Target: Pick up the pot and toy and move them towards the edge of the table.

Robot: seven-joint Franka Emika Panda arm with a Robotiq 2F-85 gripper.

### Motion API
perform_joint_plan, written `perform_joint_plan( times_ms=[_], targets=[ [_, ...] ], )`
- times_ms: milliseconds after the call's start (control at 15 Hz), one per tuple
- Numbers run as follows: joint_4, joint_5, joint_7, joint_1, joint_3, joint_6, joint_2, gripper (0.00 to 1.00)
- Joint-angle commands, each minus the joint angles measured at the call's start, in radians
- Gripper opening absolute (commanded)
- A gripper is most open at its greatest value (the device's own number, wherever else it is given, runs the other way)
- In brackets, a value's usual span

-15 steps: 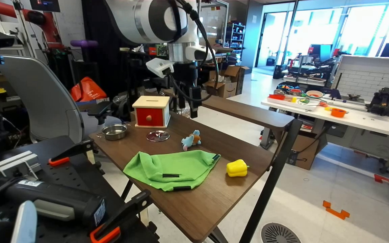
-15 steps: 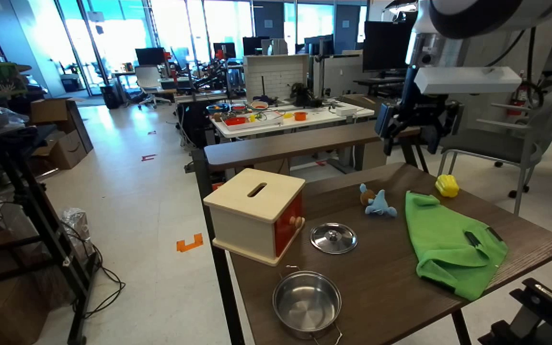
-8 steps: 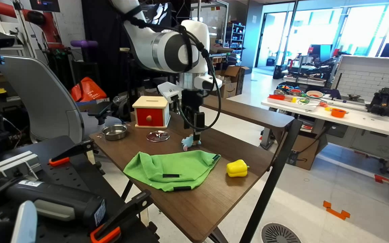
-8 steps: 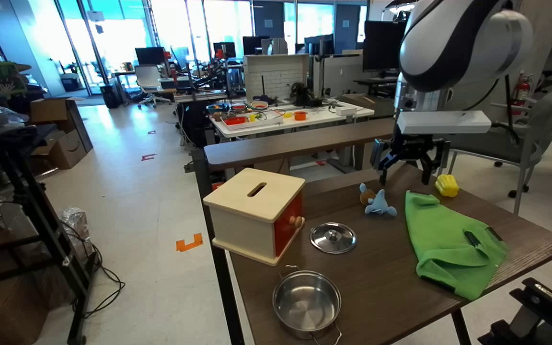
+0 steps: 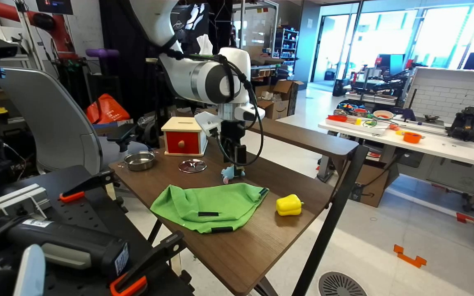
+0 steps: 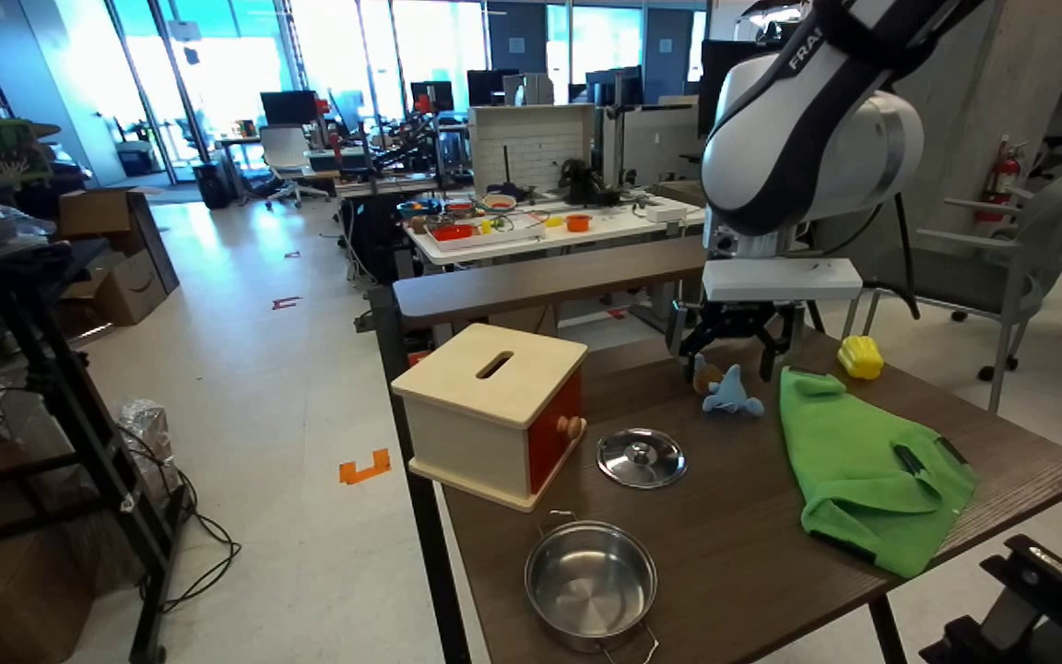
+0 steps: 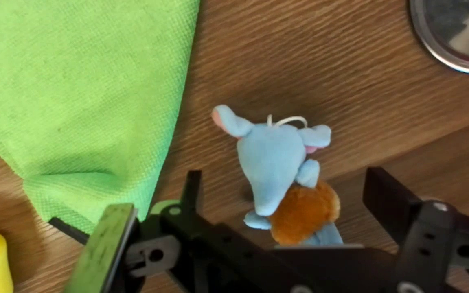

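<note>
While claw (image 7: 285, 173) hangs spread, blue toy (image 7: 275, 171) lies on table (image 6: 725, 516), between fingertips (image 7: 193, 185) in wrist view.

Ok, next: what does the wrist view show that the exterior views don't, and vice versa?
Only the wrist view shows the white loop on the toy. Only the exterior views show the pot, the red-fronted box and the arm. All three show the toy, green cloth, yellow pepper, lid, table and gripper.
</note>
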Motion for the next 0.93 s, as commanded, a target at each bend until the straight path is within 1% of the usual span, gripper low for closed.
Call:
perform_joint_plan(
  times_ms=[0, 67, 133, 267, 600, 733, 800, 867],
  targets=[
    [0.122, 0.016, 0.016, 0.013, -0.013, -0.053, 0.076, 0.72],
    [0.134, 0.017, 0.016, 0.012, -0.011, -0.054, 0.083, 0.66],
    [0.147, 0.017, 0.016, 0.012, -0.012, -0.053, 0.092, 0.56],
    [0.163, 0.016, 0.015, 0.012, -0.011, -0.051, 0.101, 0.4],
    [0.162, 0.019, 0.007, 0.007, -0.006, -0.052, 0.094, 0.04],
    [0.117, 0.026, -0.01, 0.003, 0.014, -0.076, 0.054, 0.0],
    [0.067, 0.027, -0.026, 0.005, 0.026, -0.085, 0.014, 0.03],
    [0.027, 0.021, -0.024, 0.016, 0.027, -0.096, -0.018, 0.01]
  ],
)
